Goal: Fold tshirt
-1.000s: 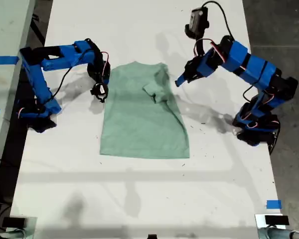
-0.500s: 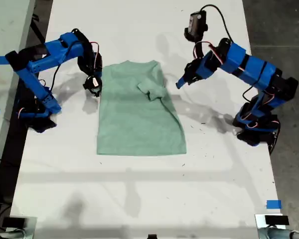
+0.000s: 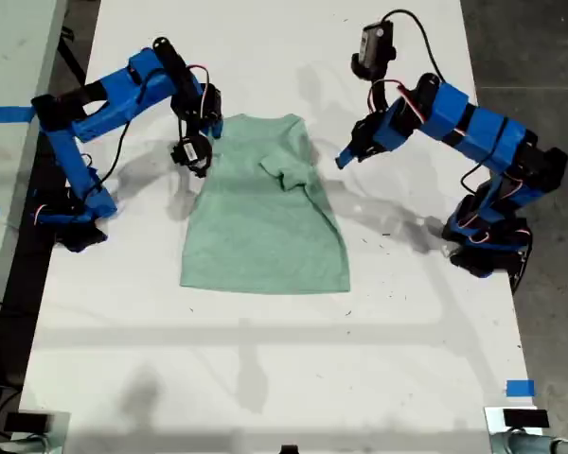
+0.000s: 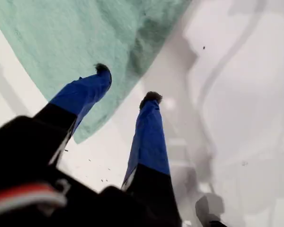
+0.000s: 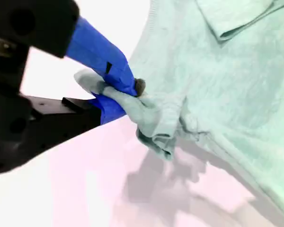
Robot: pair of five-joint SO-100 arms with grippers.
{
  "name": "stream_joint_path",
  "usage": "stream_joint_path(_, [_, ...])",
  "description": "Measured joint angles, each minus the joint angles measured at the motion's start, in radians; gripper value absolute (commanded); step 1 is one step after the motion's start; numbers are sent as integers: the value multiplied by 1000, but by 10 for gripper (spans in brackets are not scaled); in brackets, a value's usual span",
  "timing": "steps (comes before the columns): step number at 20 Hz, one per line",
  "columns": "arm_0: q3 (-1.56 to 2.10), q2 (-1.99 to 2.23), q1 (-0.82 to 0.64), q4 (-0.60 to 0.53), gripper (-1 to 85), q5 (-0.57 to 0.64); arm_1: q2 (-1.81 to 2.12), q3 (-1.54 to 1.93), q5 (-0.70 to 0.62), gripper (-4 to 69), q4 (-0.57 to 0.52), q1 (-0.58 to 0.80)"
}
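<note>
The pale mint-green tshirt [image 3: 265,227] lies flat on the white table [image 3: 265,378], its neck towards the far edge. One sleeve [image 3: 289,170] is folded in over the chest. My second gripper [image 3: 211,132] sits at the shoulder on the exterior view's left and is shut on a bunched wad of the tshirt [image 5: 151,118] between its blue fingers [image 5: 109,61]. My first gripper [image 3: 343,158] hovers open beside the tshirt's edge on the exterior view's right. One of its fingers [image 4: 85,92] is over the cloth [image 4: 75,33], the other over bare table.
The arm bases stand at the exterior view's left [image 3: 71,222] and right [image 3: 488,251] table edges. A blue tape mark [image 3: 519,388] is near the front right corner in that view. A second table [image 3: 9,85] adjoins on its left.
The second arm pulled the tshirt towards the exterior view's left, then swung back over the shoulder, lifting bunched cloth. The tshirt has shifted slightly left and farther away. The first arm barely moved.
</note>
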Motion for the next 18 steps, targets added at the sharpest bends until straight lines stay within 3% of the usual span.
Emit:
stream_joint_path(6, [-308, -295, 80, 26, 0, 9, 31, 26, 17, 170, 0, 0])
stream_joint_path(12, [-308, -296, 120, -167, 3, 18, 31, 32, 23, 168, -17, 0])
stream_joint_path(13, [-308, -298, 121, -189, 43, 18, 31, 32, 26, 168, -17, 0])
stream_joint_path(15, [-308, -330, 120, -192, 318, 21, 31, 32, 29, 168, -17, 0])
stream_joint_path(18, [-308, -350, 118, -164, 347, 55, 31, 32, 35, 167, -18, 0])
